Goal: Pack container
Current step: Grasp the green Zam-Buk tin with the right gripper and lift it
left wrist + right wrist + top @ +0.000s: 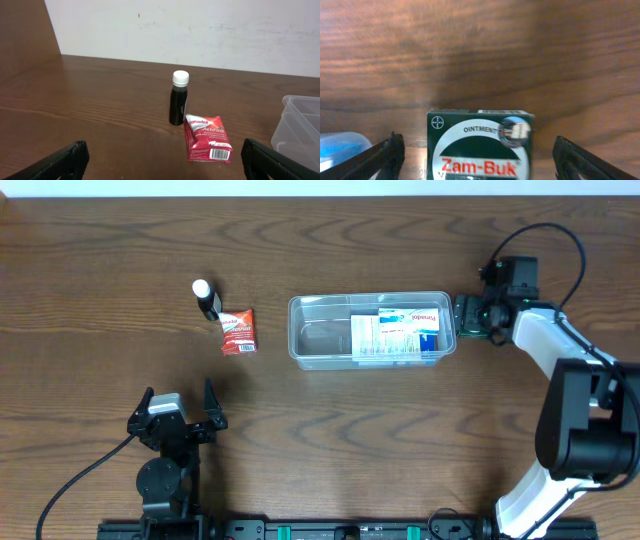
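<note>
The container (320, 340), a clear tub, lies mid-table with white and blue boxes (398, 332) in its right half. Its corner shows at the right edge of the left wrist view (300, 125). My right gripper (472, 316) hovers just past the tub's right end. In the right wrist view it (480, 160) stands open around a dark green Zam-Buk ointment box (480, 142), with a gap on either side of the box. My left gripper (178, 412) is open and empty near the front left (162, 162). Ahead of it stand a dark bottle with a white cap (178, 98) and a red Panadol box (206, 138).
The bottle (207, 298) and the red box (239, 332) sit left of the tub on the brown wooden table (120, 250). A white wall (200, 30) rises behind the table's far edge. A blurred blue shape (340, 145) sits at the lower left of the right wrist view.
</note>
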Robot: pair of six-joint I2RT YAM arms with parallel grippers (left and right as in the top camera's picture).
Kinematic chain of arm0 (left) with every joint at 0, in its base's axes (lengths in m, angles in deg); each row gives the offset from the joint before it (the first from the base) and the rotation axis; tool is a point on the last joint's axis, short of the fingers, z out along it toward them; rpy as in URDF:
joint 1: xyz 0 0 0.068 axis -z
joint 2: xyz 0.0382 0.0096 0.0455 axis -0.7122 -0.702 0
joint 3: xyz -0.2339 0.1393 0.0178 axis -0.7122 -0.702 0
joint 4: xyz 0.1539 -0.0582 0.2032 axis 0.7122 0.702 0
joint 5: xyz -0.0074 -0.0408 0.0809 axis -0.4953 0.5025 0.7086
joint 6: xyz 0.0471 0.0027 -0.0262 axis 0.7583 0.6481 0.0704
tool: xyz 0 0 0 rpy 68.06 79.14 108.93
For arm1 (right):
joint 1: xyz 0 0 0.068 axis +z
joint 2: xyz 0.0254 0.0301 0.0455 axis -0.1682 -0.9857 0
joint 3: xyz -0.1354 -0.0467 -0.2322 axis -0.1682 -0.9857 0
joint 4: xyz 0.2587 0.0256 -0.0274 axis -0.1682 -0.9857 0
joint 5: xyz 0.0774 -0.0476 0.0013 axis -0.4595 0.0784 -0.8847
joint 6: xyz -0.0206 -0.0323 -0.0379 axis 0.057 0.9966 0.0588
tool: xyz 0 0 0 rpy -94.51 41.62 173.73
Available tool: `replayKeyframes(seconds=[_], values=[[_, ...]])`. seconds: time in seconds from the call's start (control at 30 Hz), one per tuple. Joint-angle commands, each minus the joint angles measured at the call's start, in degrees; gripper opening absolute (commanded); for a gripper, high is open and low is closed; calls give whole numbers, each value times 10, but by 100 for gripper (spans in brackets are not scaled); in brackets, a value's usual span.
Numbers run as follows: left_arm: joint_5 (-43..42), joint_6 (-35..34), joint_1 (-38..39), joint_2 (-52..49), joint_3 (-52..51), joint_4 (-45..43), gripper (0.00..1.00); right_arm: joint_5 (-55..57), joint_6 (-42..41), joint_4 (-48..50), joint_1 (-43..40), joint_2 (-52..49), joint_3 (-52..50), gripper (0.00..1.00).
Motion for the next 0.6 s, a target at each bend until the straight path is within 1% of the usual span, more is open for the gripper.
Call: replayKeyframes(seconds=[0.0,0.1,0.13,0.23,0.33,0.4,0.43,0.57], values=[[5,10,2,3,-17,11,98,15,-13,3,10,-19,-4,88],[5,10,2,3,-17,11,98,38,-14,3,10,-29,-4,87],[5,10,2,3,-17,11,98,43,-14,3,10,-31,-4,85],[5,10,2,3,-17,11,98,44,-14,3,10,-32,-4,76],[5,10,2,3,-17,11,98,44,-14,7,10,-31,-4,72],[5,10,2,3,-17,11,98,44,-14,8,10,-31,-3,63],[5,10,2,3,-17,11,98,44,-14,7,10,-31,-3,61],[5,10,2,3,-17,11,98,44,-13,-2,10,-28,-1,60]])
